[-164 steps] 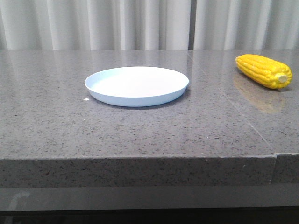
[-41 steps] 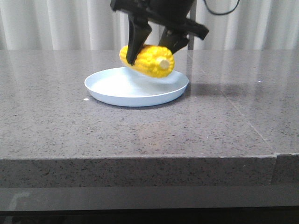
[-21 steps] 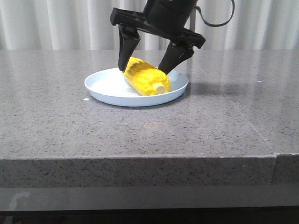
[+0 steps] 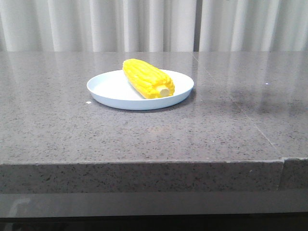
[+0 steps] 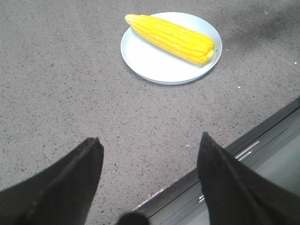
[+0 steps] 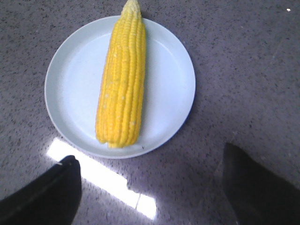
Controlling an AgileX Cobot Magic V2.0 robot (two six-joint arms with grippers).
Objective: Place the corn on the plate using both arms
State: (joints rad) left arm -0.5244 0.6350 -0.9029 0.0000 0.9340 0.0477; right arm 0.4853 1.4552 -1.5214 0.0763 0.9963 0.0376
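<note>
The yellow corn lies on the pale plate in the middle of the grey table, its stub end toward the front. It also shows on the plate in the left wrist view and the right wrist view. No gripper shows in the front view. My left gripper is open and empty, above the table's front edge, well away from the plate. My right gripper is open and empty, high above the table just beside the plate.
The grey speckled stone table has a seam on the right. White curtains hang behind. The table's front edge and a metal rail show in the left wrist view.
The right gripper let go of the corn on the plate and moved sideways out of the front view. The corn now rests flat on the plate.
</note>
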